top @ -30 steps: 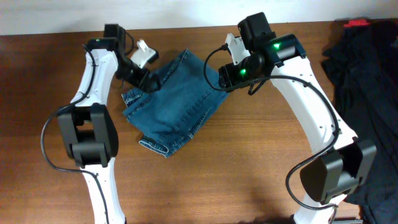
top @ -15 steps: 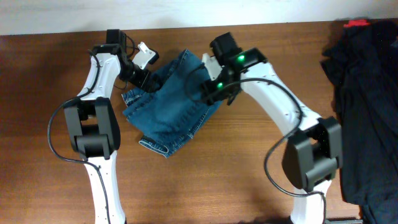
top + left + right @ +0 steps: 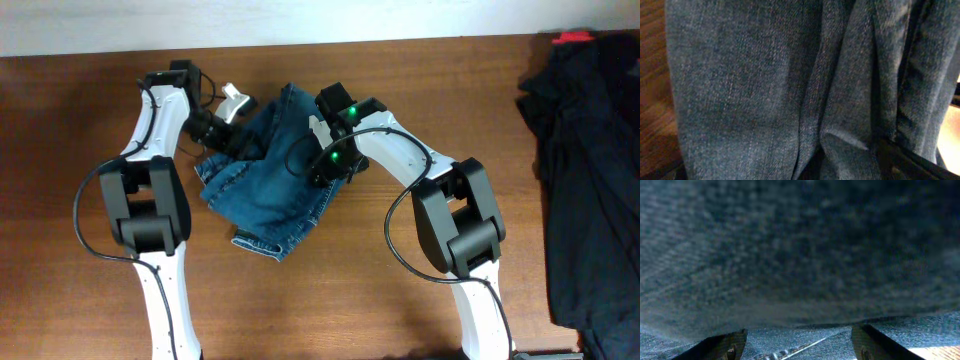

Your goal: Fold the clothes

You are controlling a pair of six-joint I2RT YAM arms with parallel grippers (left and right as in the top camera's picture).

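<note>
wide apart at the right gripper [image 3: 800,337], a prong at each bottom corner of its wrist view, denim and a tan seam lying across the gap, nothing visibly pinched. from overhead, planted on the upper right part of the jeans [image 3: 265,190]. at the left gripper [image 3: 222,135], hard to say: only denim folds filling its wrist view and a dark finger [image 3: 912,161] at the lower right edge, so cannot tell whether clamped or loose; set at the upper left edge of the cloth. further out, jeans bunched in a rough, skewed bundle on the brown table [image 3: 420,290], hem poking out below, edges uneven. by that look: partly gathered, not yet a tidy fold; left to do, squaring up, flattening, probably one more fold. far right, a dark heap of cloth [image 3: 590,150], well apart from both arms.
</note>
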